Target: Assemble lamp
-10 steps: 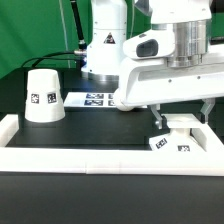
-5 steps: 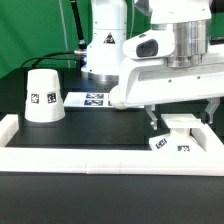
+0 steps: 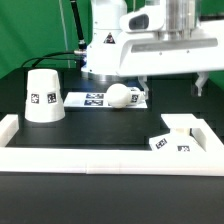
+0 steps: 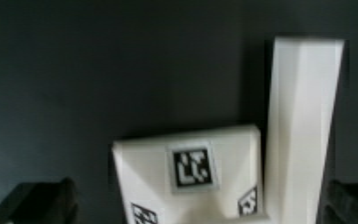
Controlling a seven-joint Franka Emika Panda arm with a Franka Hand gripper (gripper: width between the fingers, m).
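Observation:
The small square base block (image 3: 176, 136) sits at the exterior view's right, in the corner of the white border rails, and is seen from above in the wrist view (image 4: 190, 165). My gripper (image 3: 173, 86) hangs open and empty above it, with its fingers (image 3: 147, 88) well clear of the block. In the wrist view the dark fingertips (image 4: 43, 200) stand on both sides of the block. The ball-topped bulb (image 3: 122, 97) lies on its side at mid-table. The cone-shaped shade (image 3: 42, 95) stands at the exterior view's left.
The marker board (image 3: 90, 99) lies flat under the bulb. White border rails run along the front (image 3: 100, 158) and both sides; one rail (image 4: 306, 110) lies beside the base block. The arm's white base (image 3: 105, 50) stands at the back.
The gripper has risen from around the base block, leaving the block where it was. The bulb, hidden behind the hand before, now shows.

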